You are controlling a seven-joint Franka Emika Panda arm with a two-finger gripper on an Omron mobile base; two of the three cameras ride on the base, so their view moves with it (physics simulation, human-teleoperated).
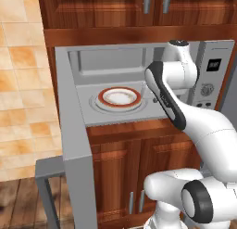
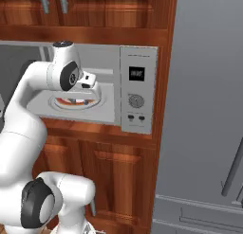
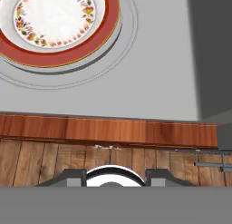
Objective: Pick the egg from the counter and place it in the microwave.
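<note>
At the centre of the left base view, the microwave [image 1: 139,61] sits built into reddish-brown wood cabinets [image 1: 125,163], its door [image 1: 74,130] swung fully open toward the left of the frame. Inside the light grey cavity, a white plate [image 1: 119,96] with a red rim and a flowered border rests on the round turntable [image 1: 99,104]. In the right base view the microwave's control panel [image 2: 137,88], with a dark display, a dial and two buttons, stands at the middle of the frame.

The white arm [image 1: 166,98] rises from the lower right of the left base view and bends into the right half of the cavity opening, beside the plate.

In the hand view, the gripper [image 3: 113,180] sits at the bottom edge, its jaws standing well apart. It looks down over the front lip of the cavity, with the plate at the upper left and the plank floor [image 3: 45,159] below. Whether anything sits between the fingertips cannot be told, nor can I tell where the egg is.
</note>
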